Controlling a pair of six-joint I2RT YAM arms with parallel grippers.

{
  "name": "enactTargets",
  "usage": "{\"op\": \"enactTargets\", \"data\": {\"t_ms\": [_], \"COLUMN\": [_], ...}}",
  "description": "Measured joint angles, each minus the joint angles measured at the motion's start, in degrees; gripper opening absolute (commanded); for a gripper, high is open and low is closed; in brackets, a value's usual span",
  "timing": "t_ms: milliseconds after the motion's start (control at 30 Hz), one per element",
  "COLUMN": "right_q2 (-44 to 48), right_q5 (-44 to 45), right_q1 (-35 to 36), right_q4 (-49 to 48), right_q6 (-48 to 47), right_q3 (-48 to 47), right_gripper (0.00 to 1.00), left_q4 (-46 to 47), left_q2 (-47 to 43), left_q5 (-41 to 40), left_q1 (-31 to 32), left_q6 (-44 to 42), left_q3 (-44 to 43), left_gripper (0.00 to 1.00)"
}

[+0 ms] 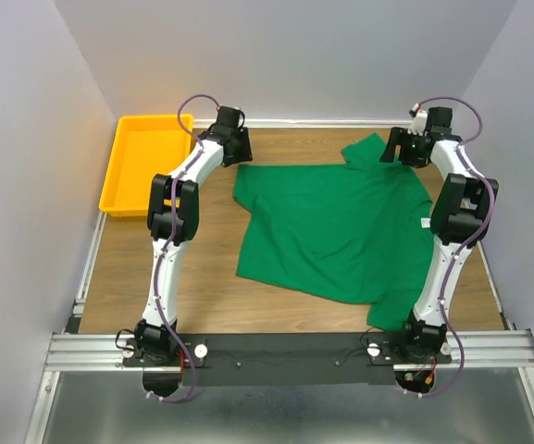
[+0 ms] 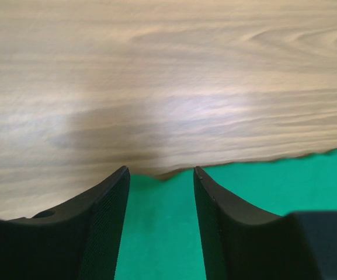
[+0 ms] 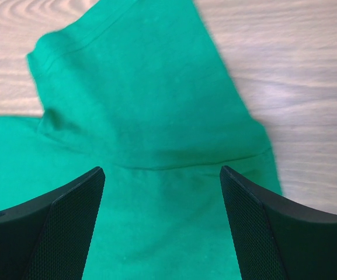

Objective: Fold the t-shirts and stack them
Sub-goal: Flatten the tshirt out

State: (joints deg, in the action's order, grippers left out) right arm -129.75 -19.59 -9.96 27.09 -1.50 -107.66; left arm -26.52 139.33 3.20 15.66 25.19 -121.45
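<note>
A green t-shirt (image 1: pixel 331 227) lies spread flat on the wooden table, its small white neck label (image 1: pixel 426 223) at the right side. My left gripper (image 1: pixel 234 148) is open at the shirt's far left corner; in the left wrist view its fingers (image 2: pixel 107 221) straddle the shirt's edge (image 2: pixel 162 227). My right gripper (image 1: pixel 401 148) is open over the far sleeve (image 1: pixel 368 153); in the right wrist view the sleeve (image 3: pixel 145 87) lies beyond the wide-open fingers (image 3: pixel 261 233), and nothing is held.
A yellow tray (image 1: pixel 149 165) stands at the far left of the table. Grey walls close in the back and sides. An aluminium rail (image 1: pixel 285 350) with the arm bases runs along the near edge.
</note>
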Motion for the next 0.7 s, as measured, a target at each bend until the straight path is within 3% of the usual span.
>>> {"op": "enactTargets", "data": {"t_ms": [333, 467, 600, 700], "right_q2": [0.00, -0.11, -2.43, -4.85], "right_q5": [-8.35, -9.55, -8.17, -3.08], "right_q1": [-0.52, -0.52, -0.52, -0.55], "right_q4": [0.70, 1.60, 2.36, 2.34], "right_q6": [-1.11, -1.11, -0.92, -0.04], "right_q3": [1.16, 0.57, -3.85, -8.09], "right_gripper": [0.87, 0.87, 0.87, 0.87], "left_q4": [-2.45, -4.26, -4.59, -4.44], "left_q2": [-0.55, 0.26, 1.27, 1.40], "left_q5": [0.76, 2.45, 4.76, 6.99], "left_q1": [-1.73, -1.84, -2.10, -2.16], "left_q6": [-3.13, -4.02, -4.48, -4.46], "left_q3": [4.13, 2.45, 1.09, 1.09], "left_gripper": [0.49, 0.42, 0.30, 0.09]}}
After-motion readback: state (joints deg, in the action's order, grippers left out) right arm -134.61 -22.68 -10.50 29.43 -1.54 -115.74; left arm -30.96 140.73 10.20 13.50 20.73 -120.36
